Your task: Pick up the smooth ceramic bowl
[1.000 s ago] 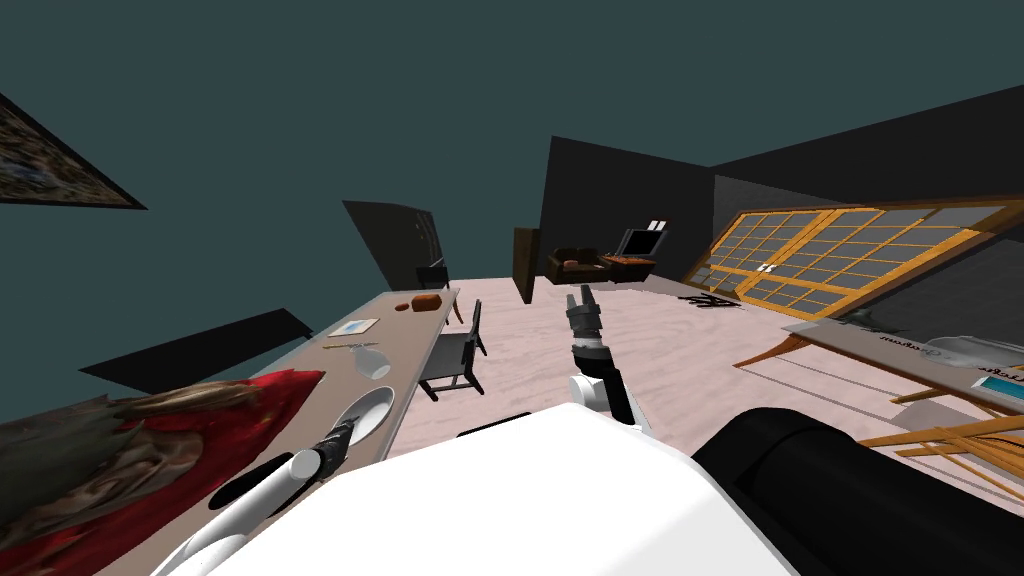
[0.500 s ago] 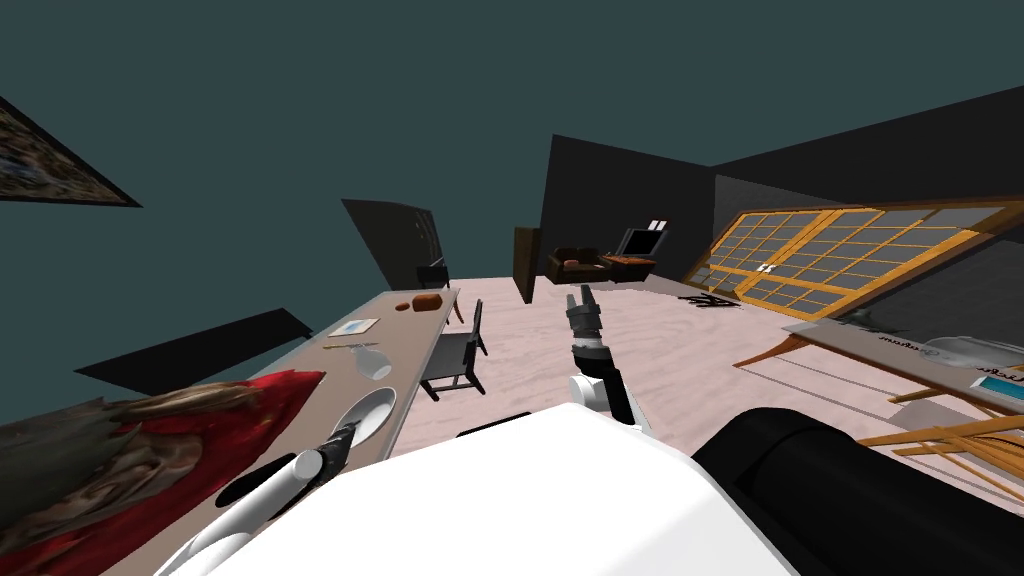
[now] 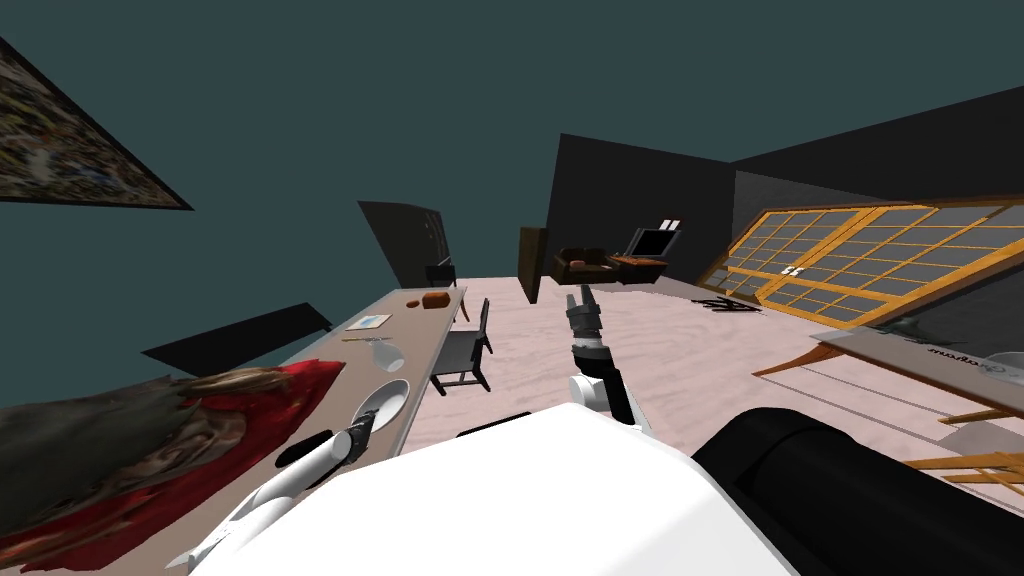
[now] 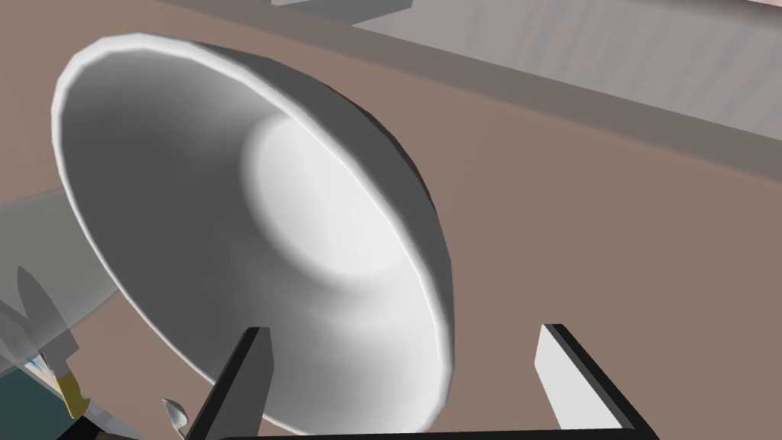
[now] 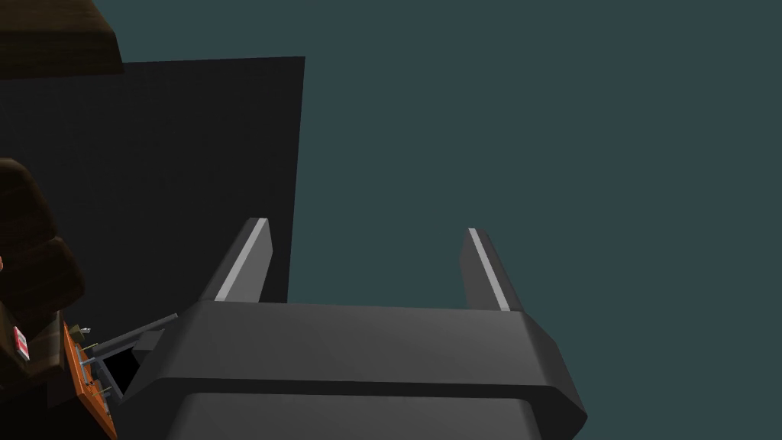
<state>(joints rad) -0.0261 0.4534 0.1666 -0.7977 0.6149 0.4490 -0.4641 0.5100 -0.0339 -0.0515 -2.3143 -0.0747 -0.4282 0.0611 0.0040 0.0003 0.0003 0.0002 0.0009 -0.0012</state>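
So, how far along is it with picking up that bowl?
Done: the left tool is at the white bowl, open and straddling its near rim. In hand: lining up the grip. Left to do: closing and lifting, as the bowl rests on the brown table, not yet raised. The right tool is open, away from the bowl.

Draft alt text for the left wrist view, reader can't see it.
A white bowl sits close ahead on a brown table, its near rim between the open fingers of the left gripper: one finger over the bowl's inside, the other outside it over the table. A knife lies beside the bowl.
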